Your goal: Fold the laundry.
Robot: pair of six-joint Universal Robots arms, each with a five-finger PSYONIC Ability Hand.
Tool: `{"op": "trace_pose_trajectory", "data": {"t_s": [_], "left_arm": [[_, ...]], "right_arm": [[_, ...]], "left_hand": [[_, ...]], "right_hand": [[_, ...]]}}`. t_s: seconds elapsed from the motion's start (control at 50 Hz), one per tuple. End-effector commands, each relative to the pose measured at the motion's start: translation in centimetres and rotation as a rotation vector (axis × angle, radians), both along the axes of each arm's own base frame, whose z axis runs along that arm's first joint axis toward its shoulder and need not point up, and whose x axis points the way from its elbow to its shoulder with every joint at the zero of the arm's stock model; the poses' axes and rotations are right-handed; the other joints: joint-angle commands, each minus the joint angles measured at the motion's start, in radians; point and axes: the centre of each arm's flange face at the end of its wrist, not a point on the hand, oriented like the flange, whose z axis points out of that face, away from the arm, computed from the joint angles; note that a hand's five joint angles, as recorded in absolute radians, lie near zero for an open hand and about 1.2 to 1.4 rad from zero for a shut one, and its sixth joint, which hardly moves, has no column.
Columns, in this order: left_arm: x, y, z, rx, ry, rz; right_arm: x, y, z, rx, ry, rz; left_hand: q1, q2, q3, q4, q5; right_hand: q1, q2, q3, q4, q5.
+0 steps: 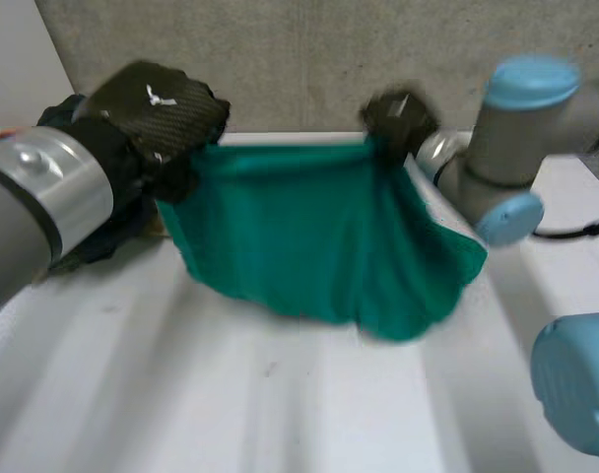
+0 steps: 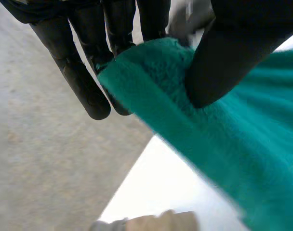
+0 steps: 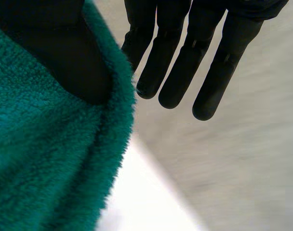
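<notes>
Head view | left hand (image 1: 160,110) and right hand (image 1: 398,120) are pinching top corners of teal fleece cloth (image 1: 319,236) over white table (image 1: 181,394) | folding not yet starting

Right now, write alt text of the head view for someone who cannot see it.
Two black robot hands hold a green cloth up by its top corners, left hand at one, right hand at the other. Its lower part sags toward the white table.

A white table (image 1: 280,394) filled the lower frame; a grey speckled wall (image 1: 299,59) ran across the top.
</notes>
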Motion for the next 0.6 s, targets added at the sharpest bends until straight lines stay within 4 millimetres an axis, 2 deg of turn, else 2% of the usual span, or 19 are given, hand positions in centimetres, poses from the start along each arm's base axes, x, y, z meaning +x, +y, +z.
{"op": "trace_pose_trajectory", "data": {"t_s": [0.02, 0.06, 0.12, 0.16, 0.22, 0.32, 0.34, 0.4, 0.42, 0.48, 0.52, 0.56, 0.58, 0.6], "left_arm": [[0.2, -5.2, 2.9, -0.176, 0.058, 0.129], [-0.1, -6.4, 3.8, -0.224, 0.097, 0.156], [-0.7, -8.0, 3.9, -0.256, 0.131, 0.179], [-1.0, -8.7, 3.4, -0.255, 0.136, 0.186], [-1.3, -9.6, 1.6, -0.205, 0.126, 0.207], [-1.5, -10.5, -2.5, -0.101, 0.082, 0.216], [-1.6, -10.7, -4.1, -0.067, 0.064, 0.214], [-1.6, -10.8, -6.6, -0.011, 0.03, 0.207], [-1.6, -10.8, -8.3, 0.026, 0.004, 0.204], [-1.3, -10.8, -10.9, 0.079, -0.036, 0.205], [-1.1, -10.7, -11.8, 0.096, -0.051, 0.207], [-0.6, -10.6, -12.5, 0.112, -0.064, 0.213], [-0.5, -10.5, -12.5, 0.114, -0.067, 0.216], [-0.3, -10.4, -12.6, 0.12, -0.068, 0.217]], "right_arm": [[-3.6, 0.2, 13.0, -0.331, -0.323, -0.125], [-3.9, 1.4, 13.4, -0.333, -0.31, -0.1], [-4.5, 2.8, 12.5, -0.294, -0.272, -0.094], [-4.8, 3.3, 11.6, -0.268, -0.253, -0.1], [-5.3, 4.6, 9.2, -0.204, -0.213, -0.107], [-5.7, 6.4, 3.2, -0.037, -0.134, -0.098], [-5.7, 7.1, 1.1, 0.026, -0.107, -0.086], [-5.4, 8.3, -2.1, 0.118, -0.072, -0.053], [-5.2, 8.9, -4.2, 0.177, -0.049, -0.033], [-4.9, 9.6, -6.8, 0.248, -0.015, -0.01], [-4.8, 9.6, -8.2, 0.289, 0.002, -0.011], [-4.9, 9.4, -8.6, 0.309, 0.012, -0.017], [-5.1, 9.3, -8.5, 0.327, 0.021, -0.024], [-5.2, 9.1, -8.3, 0.335, 0.026, -0.029]], "left_hand": [[0.231, 0.203, 0.207, 0.201, 0.235], [0.231, 0.203, 0.207, 0.201, 0.235], [0.231, 0.203, 0.207, 0.201, 0.235], [0.231, 0.203, 0.207, 0.201, 0.235], [0.231, 0.203, 0.207, 0.201, 0.235], [0.231, 0.203, 0.207, 0.201, 0.235], [0.231, 0.203, 0.207, 0.201, 0.235], [0.231, 0.203, 0.207, 0.201, 0.235], [0.231, 0.203, 0.207, 0.201, 0.235], [0.231, 0.203, 0.207, 0.201, 0.235], [0.231, 0.203, 0.207, 0.201, 0.235], [0.231, 0.203, 0.207, 0.201, 0.235], [0.231, 0.203, 0.207, 0.201, 0.235], [0.231, 0.203, 0.207, 0.201, 0.235]], "right_hand": [[0.28, 0.224, 0.22, 0.208, 0.255], [0.28, 0.224, 0.22, 0.208, 0.255], [0.28, 0.224, 0.22, 0.208, 0.255], [0.28, 0.224, 0.22, 0.208, 0.255], [0.28, 0.224, 0.22, 0.208, 0.255], [0.28, 0.224, 0.22, 0.208, 0.255], [0.28, 0.224, 0.22, 0.208, 0.255], [0.28, 0.224, 0.22, 0.208, 0.255], [0.28, 0.224, 0.22, 0.208, 0.255], [0.28, 0.224, 0.22, 0.208, 0.255], [-0.022, -0.077, -0.082, -0.094, -0.047], [-0.318, -0.373, -0.378, -0.39, -0.343], [-0.665, -0.721, -0.726, -0.738, -0.691], [-0.765, -0.82, -0.825, -0.837, -0.79]]}}
